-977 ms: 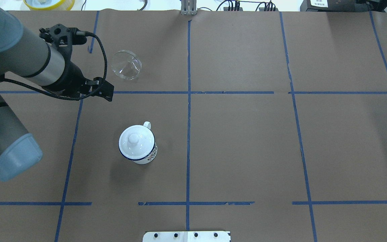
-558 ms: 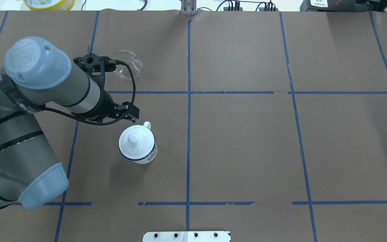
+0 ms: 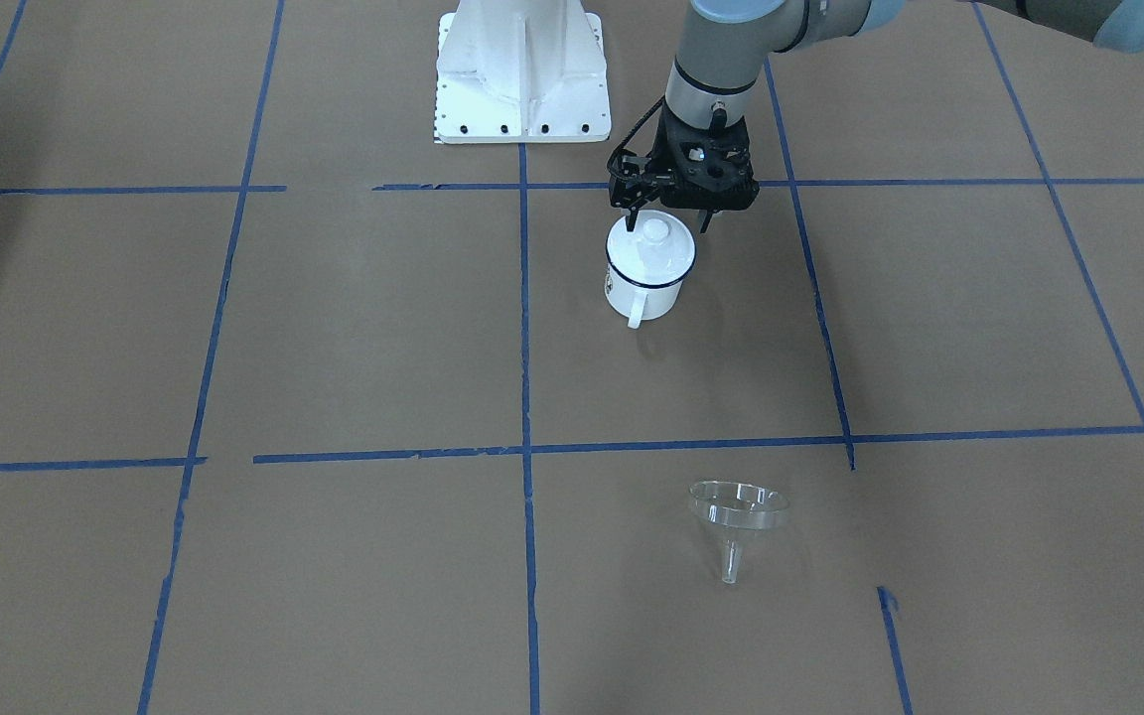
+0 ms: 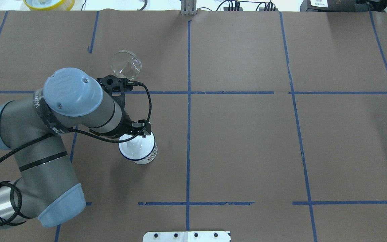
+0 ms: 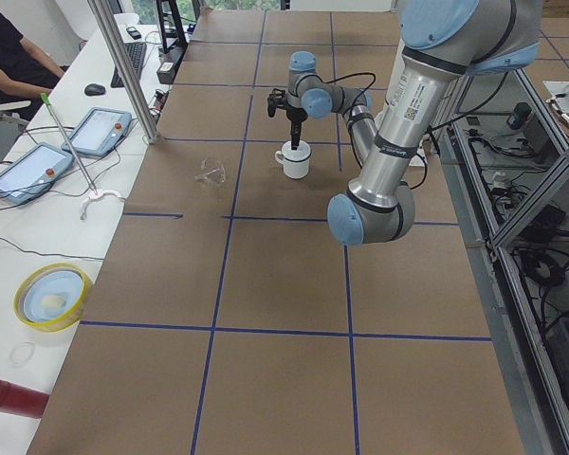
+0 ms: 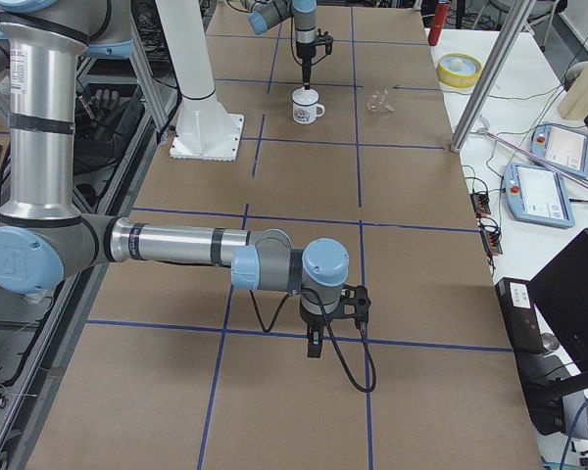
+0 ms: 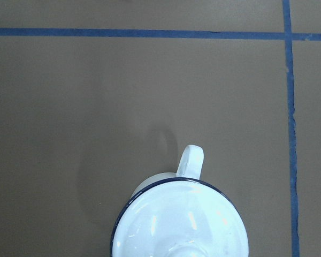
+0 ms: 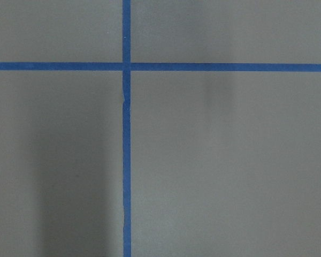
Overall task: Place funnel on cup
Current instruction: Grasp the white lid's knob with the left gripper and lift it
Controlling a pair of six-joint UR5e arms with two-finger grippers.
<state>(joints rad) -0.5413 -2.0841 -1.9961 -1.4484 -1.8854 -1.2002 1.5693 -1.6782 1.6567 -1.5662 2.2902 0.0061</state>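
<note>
Funnel [image 3: 737,508] lies on the tabletop [image 3: 334,328], seemingly on its side. It's well apart from cup [image 3: 653,296], out beyond cup's handle side, away from robot. Cup is upright w/ lid [image 3: 651,250] on it, so mouth is blocked; judging by that, lid must come off first. L end effector [image 3: 668,217] hangs just above cup, fingers spread either side of lid knob, gripping nothing. R end effector [image 6: 315,345] is far from cup; can't tell if open or closed.

Risks:
- Off-centre pinch on smooth knob: slip, lid drops.
- Tight lid could lift or tip cup w/ it.
- Later, clear funnel may roll if nudged.

Room: bare tabletop all round cup for parking lid. Mount [image 3: 520,89] sits behind cup; tabletop edges not close.
</note>
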